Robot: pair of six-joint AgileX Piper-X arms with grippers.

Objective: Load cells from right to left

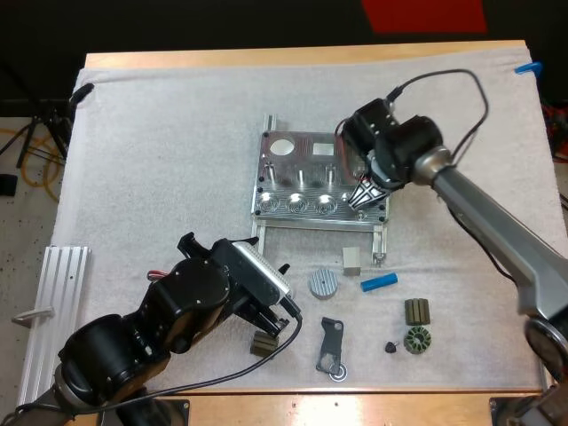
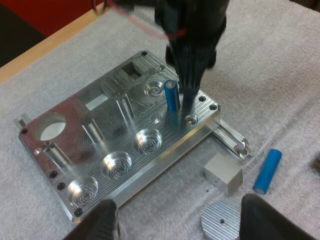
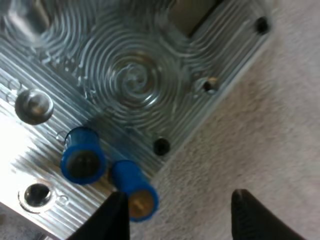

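Your right claw (image 1: 366, 193) hangs spread over the right end of the fixture (image 1: 293, 164), centre frame, where a blue cell (image 2: 171, 95) stands upright, probably because loading starts rightmost. Your left claw (image 1: 275, 321) is spread too, at lower left. A spare cell (image 1: 379, 282) lies on the mat below the fixture.

High cam: rear, looks fwd/down, far; wrist cams close, all share fixture (image 1: 306, 160).

high view: right tool (image 1: 366, 197) hides fixture's (image 1: 288, 173) rightmost pocket | left wrist view: right tool blurred above blue cell (image 2: 171, 95) | left tool (image 2: 179, 205) fingers (image 2: 102, 222) cut by edge
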